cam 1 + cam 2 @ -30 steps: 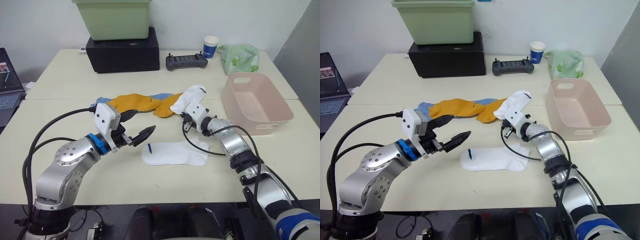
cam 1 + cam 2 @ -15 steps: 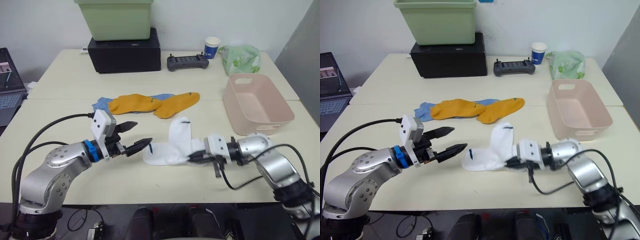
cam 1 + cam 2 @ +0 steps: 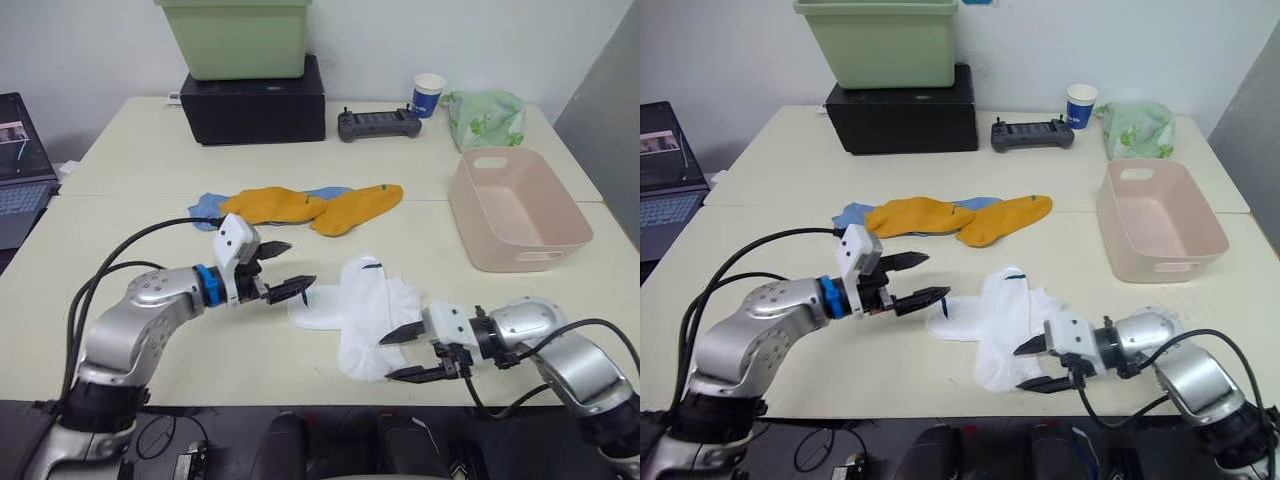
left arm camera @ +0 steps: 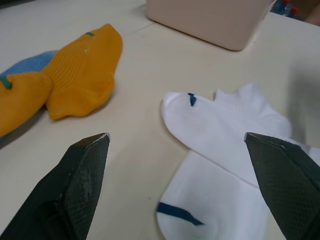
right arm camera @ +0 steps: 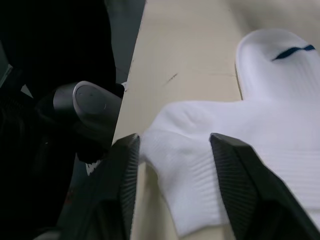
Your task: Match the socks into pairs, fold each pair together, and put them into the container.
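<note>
While both arms reach low over the table (image 3: 120, 170), head views show the left gripper (image 3: 285, 270) open, tips just beside the white socks (image 3: 365, 305), and the right gripper (image 3: 405, 355) open at their near edge. White socks lie crossed, one over the other; orange socks (image 3: 310, 207) and a blue sock (image 3: 205, 205) lie behind, pink basket (image 3: 515, 215) off to their right. Left wrist: fingers (image 4: 82, 187) spread, white socks between them. Right wrist: fingers (image 5: 122, 192) spread around a white sock's edge.

No legible text, labels, brands or numbers. Blue paper cup (image 3: 427, 94) carries a white mark, unreadable. White socks (image 3: 365, 308) show only plain dark toe marks.
</note>
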`<state>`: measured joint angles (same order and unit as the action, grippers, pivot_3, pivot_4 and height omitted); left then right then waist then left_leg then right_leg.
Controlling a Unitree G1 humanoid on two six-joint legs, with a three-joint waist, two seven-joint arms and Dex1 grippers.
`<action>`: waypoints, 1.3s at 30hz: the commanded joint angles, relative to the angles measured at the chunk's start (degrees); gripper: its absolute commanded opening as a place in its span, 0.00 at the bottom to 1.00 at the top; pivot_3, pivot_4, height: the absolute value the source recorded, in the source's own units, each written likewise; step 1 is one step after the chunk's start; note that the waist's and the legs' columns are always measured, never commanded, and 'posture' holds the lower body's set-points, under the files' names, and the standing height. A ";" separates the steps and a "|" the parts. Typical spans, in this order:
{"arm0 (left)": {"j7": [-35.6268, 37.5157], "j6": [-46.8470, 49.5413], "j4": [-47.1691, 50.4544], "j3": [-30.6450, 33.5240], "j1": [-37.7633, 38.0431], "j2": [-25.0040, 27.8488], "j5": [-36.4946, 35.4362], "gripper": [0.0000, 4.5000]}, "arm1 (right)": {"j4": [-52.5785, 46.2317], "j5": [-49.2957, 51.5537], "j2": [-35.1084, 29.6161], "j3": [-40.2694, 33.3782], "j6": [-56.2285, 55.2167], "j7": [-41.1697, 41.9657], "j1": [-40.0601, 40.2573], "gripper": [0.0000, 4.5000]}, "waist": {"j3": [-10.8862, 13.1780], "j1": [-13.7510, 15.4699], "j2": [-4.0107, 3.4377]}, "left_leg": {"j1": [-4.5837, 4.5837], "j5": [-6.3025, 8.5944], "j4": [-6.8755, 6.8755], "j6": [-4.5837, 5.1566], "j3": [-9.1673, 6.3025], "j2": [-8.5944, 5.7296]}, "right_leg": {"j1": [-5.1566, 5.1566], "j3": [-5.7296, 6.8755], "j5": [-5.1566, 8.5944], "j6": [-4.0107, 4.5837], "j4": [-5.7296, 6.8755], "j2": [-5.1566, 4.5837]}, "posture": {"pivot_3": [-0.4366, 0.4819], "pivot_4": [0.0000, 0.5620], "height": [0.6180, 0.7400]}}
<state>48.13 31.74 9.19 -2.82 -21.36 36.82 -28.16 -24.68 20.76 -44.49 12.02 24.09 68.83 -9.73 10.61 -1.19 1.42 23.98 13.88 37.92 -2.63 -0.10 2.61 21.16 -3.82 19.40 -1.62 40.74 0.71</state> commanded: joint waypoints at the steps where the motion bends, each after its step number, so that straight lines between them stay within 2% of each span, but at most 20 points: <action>1: 1.14 -6.87 -7.82 -4.93 -5.36 -3.37 6.49 1.00 | -3.94 3.84 -1.08 -4.53 4.14 -2.91 2.40 0.53 | 0.00 -0.03 0.01 | 0.00 0.00 0.00 0.00 0.01 -0.01 | 0.00 0.01 0.00 0.00 0.00 0.00 | 0.48 0.27 1.00; 9: 1.55 -17.02 -28.61 -12.01 -17.58 -15.12 16.85 1.00 | -7.40 5.91 -1.08 -7.15 12.69 -11.13 11.28 0.53 | 0.01 -0.19 0.02 | 0.13 0.00 0.00 0.00 0.04 -0.13 | 0.11 0.00 0.00 0.00 -0.02 0.13 | 0.48 0.27 1.00; 14: 1.65 -21.43 -38.49 -13.96 -21.89 -19.36 21.78 1.00 | -7.43 0.76 -1.41 -3.66 10.83 -14.13 12.93 0.53 | 0.01 -0.72 0.02 | 0.11 0.00 0.00 0.00 0.08 -0.20 | 0.14 -0.01 0.00 0.00 0.02 0.22 | 0.48 0.27 1.00; 17: 2.22 -22.53 -41.92 -15.69 -22.79 -19.97 24.96 0.86 | -5.79 -2.67 -0.13 -1.04 8.96 -16.44 12.70 0.54 | 0.00 -0.72 0.03 | 0.11 0.00 -0.02 0.00 0.07 -0.19 | 0.18 -0.01 0.00 -0.01 0.03 0.25 | 0.48 0.27 1.00; 21: 3.30 -22.31 -42.96 -15.38 -22.92 -20.38 25.91 0.57 | -5.12 -3.65 1.03 0.27 7.96 -17.10 12.55 0.54 | -0.01 -0.68 0.04 | 0.06 0.00 0.00 0.00 0.07 -0.17 | 0.12 0.02 0.00 -0.01 0.04 0.26 | 0.48 0.27 1.00; 24: 3.64 -22.10 -43.11 -14.62 -23.13 -20.56 25.80 0.36 | -4.02 -4.06 2.16 0.55 6.99 -17.52 12.28 0.41 | -0.03 -0.69 0.07 | -0.06 0.00 0.01 0.00 0.08 -0.16 | 0.02 0.03 0.00 -0.02 0.06 0.27 | 0.48 0.27 1.00; 28: 3.59 -21.75 -42.77 -13.84 -22.84 -20.40 25.52 0.05 | -1.88 -5.29 2.99 0.51 4.82 -18.01 11.91 0.09 | -0.04 -0.69 0.06 | -0.07 0.00 0.00 0.00 0.08 -0.15 | 0.02 0.02 0.00 -0.01 0.09 0.27 | 0.48 0.27 1.00; 29: 3.51 -21.35 -42.41 -13.51 -22.59 -20.35 25.23 0.00 | -1.39 -5.42 2.94 0.52 4.37 -17.88 11.85 0.00 | -0.04 -0.68 0.06 | -0.07 0.00 0.00 0.00 0.08 -0.15 | 0.02 0.02 0.00 -0.02 0.09 0.27 | 0.48 0.27 1.00; 36: 3.63 -16.48 -37.56 -10.82 -20.32 -19.66 22.82 0.00 | 1.67 -3.95 3.40 -1.00 3.05 -16.95 8.79 0.00 | -0.04 -0.80 0.06 | -0.09 0.00 0.00 0.00 0.09 -0.13 | 0.03 0.02 0.00 -0.01 0.12 0.28 | 0.48 0.27 1.00; 39: 2.74 -10.94 -30.07 -8.31 -17.56 -18.75 20.33 0.00 | 1.21 -1.37 2.77 -3.01 4.63 -15.83 6.80 0.00 | -0.03 -0.79 0.06 | -0.08 -0.01 0.01 -0.01 0.08 -0.06 | 0.04 0.01 0.00 -0.01 0.13 0.26 | 0.48 0.27 1.00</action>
<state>51.32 18.63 -25.44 -13.05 -39.43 17.11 -6.14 -22.52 17.61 -41.33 11.49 27.87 52.52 -1.99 10.58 -1.98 1.48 23.93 13.87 37.92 -2.64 -0.02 2.60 21.23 -3.82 19.40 -1.62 40.87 0.96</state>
